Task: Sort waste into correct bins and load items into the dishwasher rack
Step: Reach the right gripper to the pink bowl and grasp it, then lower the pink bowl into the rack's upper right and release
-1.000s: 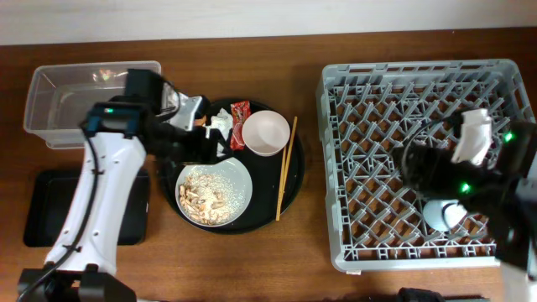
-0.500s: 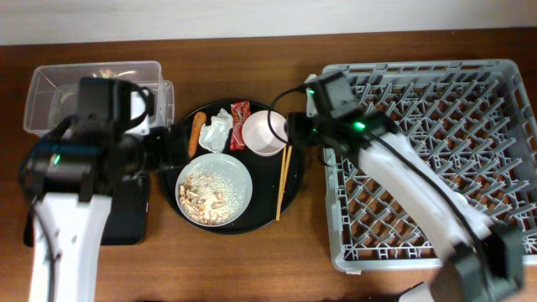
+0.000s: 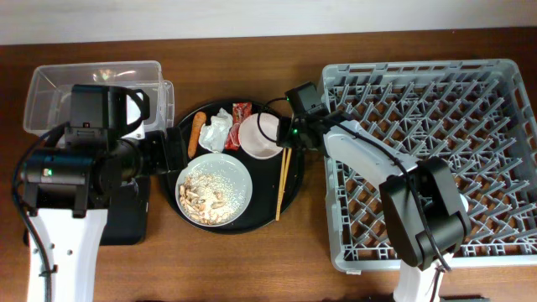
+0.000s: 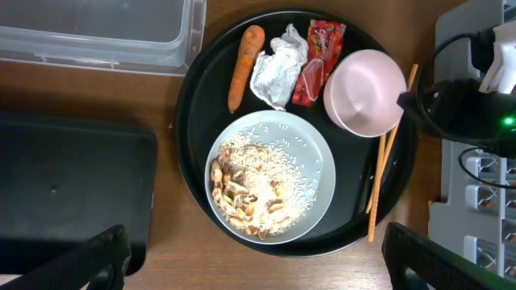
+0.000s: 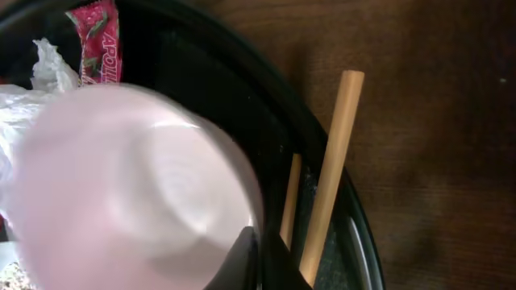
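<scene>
Right pincer (image 5: 260, 262) at white bowl (image 5: 129, 193) rim — mostly unseen, state unclear; left pincer (image 4: 256, 262) apart.

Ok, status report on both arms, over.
Left gripper open, high above the edge of the tray. Right gripper at the rim of the bowl, grip unclear. Chopsticks close beside it.

The round tray (image 3: 262, 195) sits between tub (image 3: 38, 109) and shallow tray (image 4: 72, 193) at left and rack (image 3: 470, 126) at right, carrying plate (image 3: 237, 178) in front, carrot (image 3: 195, 132), tissue (image 3: 218, 132), wrapper (image 3: 242, 111) and bowl (image 3: 260, 134) behind, chopsticks (image 3: 284, 180) rightmost.
</scene>
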Available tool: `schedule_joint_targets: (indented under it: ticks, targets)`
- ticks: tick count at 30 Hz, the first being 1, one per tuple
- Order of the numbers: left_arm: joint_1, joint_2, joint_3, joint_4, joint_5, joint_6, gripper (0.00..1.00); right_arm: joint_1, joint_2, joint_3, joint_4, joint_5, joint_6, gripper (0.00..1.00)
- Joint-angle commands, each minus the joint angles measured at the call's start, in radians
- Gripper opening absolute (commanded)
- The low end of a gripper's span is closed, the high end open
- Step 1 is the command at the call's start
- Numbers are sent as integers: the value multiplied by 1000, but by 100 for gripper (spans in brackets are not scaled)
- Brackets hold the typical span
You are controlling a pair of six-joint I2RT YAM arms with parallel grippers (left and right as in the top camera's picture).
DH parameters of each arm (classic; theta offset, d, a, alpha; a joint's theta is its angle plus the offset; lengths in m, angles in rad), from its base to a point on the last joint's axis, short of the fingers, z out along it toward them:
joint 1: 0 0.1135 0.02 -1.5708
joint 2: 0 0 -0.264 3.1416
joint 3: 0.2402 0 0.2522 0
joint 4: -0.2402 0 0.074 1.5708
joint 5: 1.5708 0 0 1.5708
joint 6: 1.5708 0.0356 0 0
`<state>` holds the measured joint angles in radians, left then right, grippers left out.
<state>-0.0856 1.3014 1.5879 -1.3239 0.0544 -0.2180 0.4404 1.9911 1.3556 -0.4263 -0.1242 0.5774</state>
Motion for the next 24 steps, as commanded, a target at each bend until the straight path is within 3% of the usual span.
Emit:
schedule_joint_targets:
  ticks: [1, 4, 7, 10, 12, 13, 17, 21, 24]
  targets:
    - [3, 0, 5, 2, -10, -2, 99, -8, -22, 6, -12, 4, 7, 4]
    - [3, 0, 5, 1, -10, -2, 99, -34, -165, 10, -63, 4, -10, 4]
    - [3, 0, 5, 1, -10, -2, 99, -44, -388, 10, -148, 110, -149, 4]
    - [3, 0, 5, 1, -10, -2, 99, -44, -594, 10, -325, 648, -183, 4]
    - [3, 0, 5, 2, -10, -2, 99, -51, -637, 9, -439, 1043, -177, 4]
    - [3, 0, 5, 1, -10, -2, 99, -71, -629, 6, -483, 1147, -177, 4]
    - [3, 0, 5, 1, -10, -2, 99, -218, -553, 2, -513, 1217, -184, 4]
    - [3, 0, 5, 1, -10, -2, 99, -305, -395, 2, -490, 1217, -321, 4]
    - [3, 0, 5, 1, -10, -2, 99, -289, -335, 3, -501, 1185, -243, 4]
